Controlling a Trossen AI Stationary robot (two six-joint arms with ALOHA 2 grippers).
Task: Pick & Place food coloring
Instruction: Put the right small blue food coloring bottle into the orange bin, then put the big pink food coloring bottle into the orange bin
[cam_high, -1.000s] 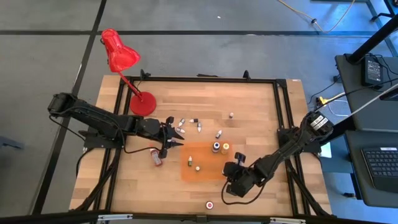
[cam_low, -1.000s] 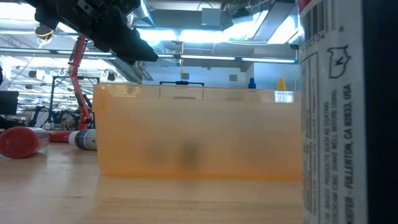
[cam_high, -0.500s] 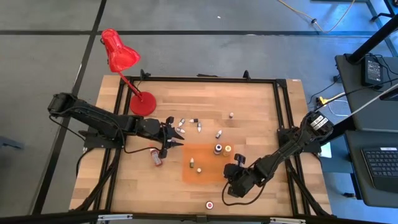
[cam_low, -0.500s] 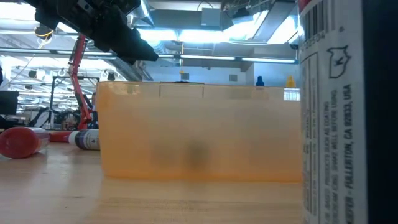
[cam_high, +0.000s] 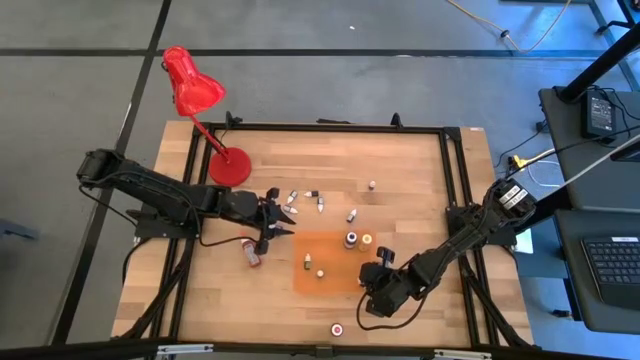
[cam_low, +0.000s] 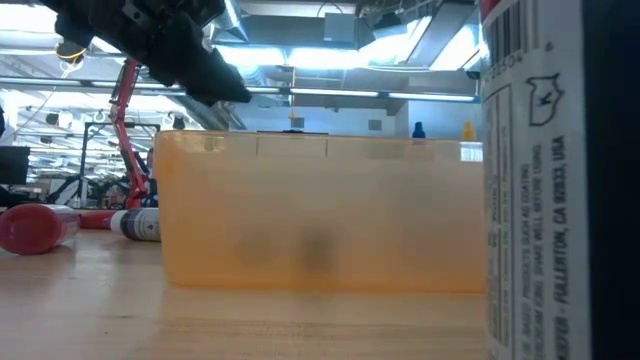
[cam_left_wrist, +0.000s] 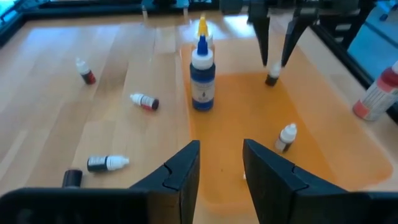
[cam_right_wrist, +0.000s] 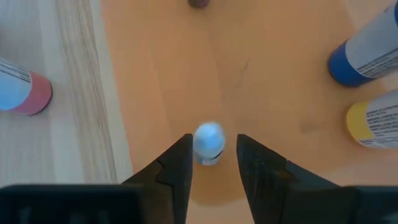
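Front edge of the table (cam_high: 420, 310): one red-lidded jar (cam_high: 336, 328) is sitting alone, well clear of the orange mat (cam_high: 335, 285). It is filling the right side of the low view.

Next in: the right gripper (cam_right_wrist: 211, 163) is hanging over the mat's near-right part, pointing down. Its fingers are standing apart, one on each side of a white-capped dropper (cam_right_wrist: 208, 143), which is standing upright on the mat. The fingers are not clamping it; a sliver of mat is showing on either side. Cannot tell whether this is a release or the start of a grasp.

Also standing on the mat: two more small droppers (cam_left_wrist: 286, 137), a blue bottle (cam_left_wrist: 203, 74) and a yellow bottle (cam_left_wrist: 202, 28) just behind it. That is making five on the mat by my count.

Left of the mat: a red-capped bottle (cam_high: 251, 251) is lying on its side on bare wood. The left gripper (cam_left_wrist: 221, 168) is hovering near it at the mat's left edge, fingers parted, holding nothing.

Farther back: six loose droppers (cam_high: 321, 205) are lying scattered on the wood between the mat and the red desk lamp (cam_high: 195, 90).

Judgement: if the mat is the drop spot, the job is running at roughly a third. Eight pieces are waiting off the mat, the far scatter being the bulk.
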